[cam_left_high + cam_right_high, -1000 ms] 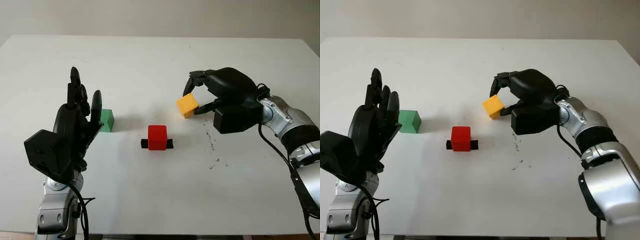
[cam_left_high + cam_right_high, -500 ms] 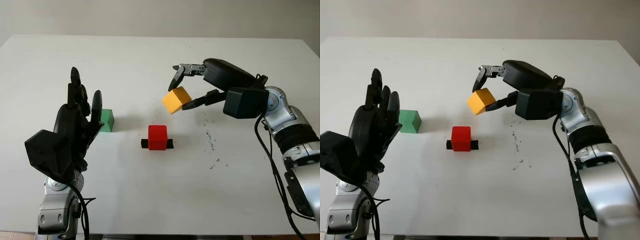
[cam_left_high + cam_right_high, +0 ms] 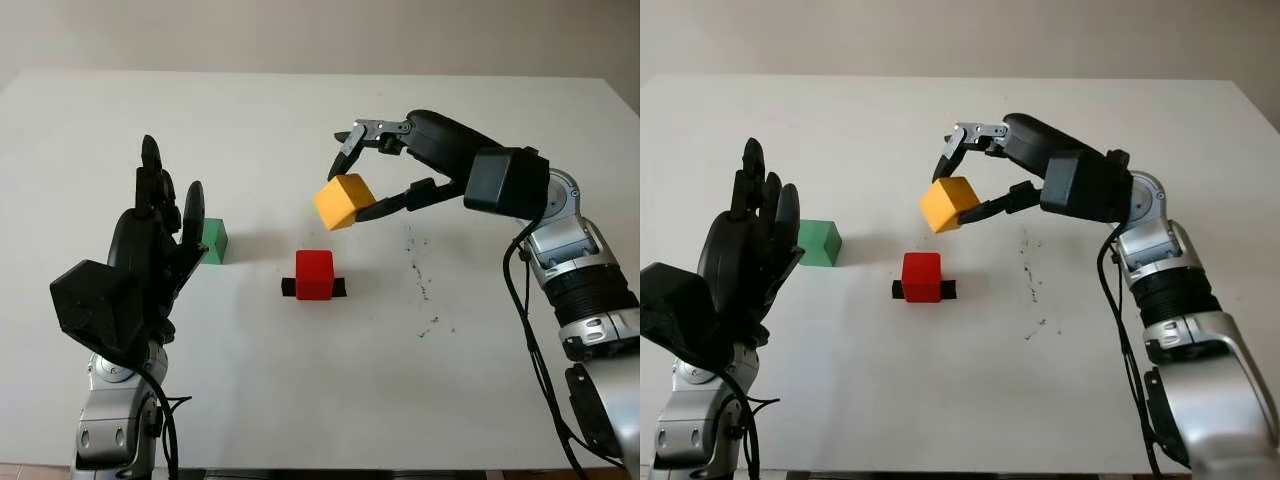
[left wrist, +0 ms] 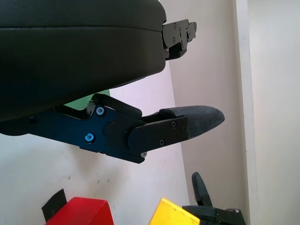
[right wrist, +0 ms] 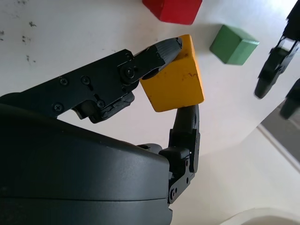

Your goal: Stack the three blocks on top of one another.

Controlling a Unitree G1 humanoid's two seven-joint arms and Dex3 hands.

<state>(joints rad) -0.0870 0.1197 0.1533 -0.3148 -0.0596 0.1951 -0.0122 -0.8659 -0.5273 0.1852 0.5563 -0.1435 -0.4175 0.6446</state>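
Observation:
My right hand [image 3: 372,172] is shut on the yellow block [image 3: 343,201], holding it tilted in the air above and a little right of the red block [image 3: 314,274]. The right wrist view shows fingertips [image 5: 165,48] pinching the yellow block [image 5: 174,79] from two sides. Resting on the table's middle, the red block covers a strip of black tape [image 3: 339,288]. The green block [image 3: 213,241] stands to the left, just behind my left hand [image 3: 160,225], which is open and raised at the near left.
The white table [image 3: 300,120] carries dark specks [image 3: 422,285] right of the red block. Its far edge meets a pale wall. Free room lies all around the red block.
My right hand has lifted the yellow block off the table and carried it left toward the red block. The left hand has not moved.

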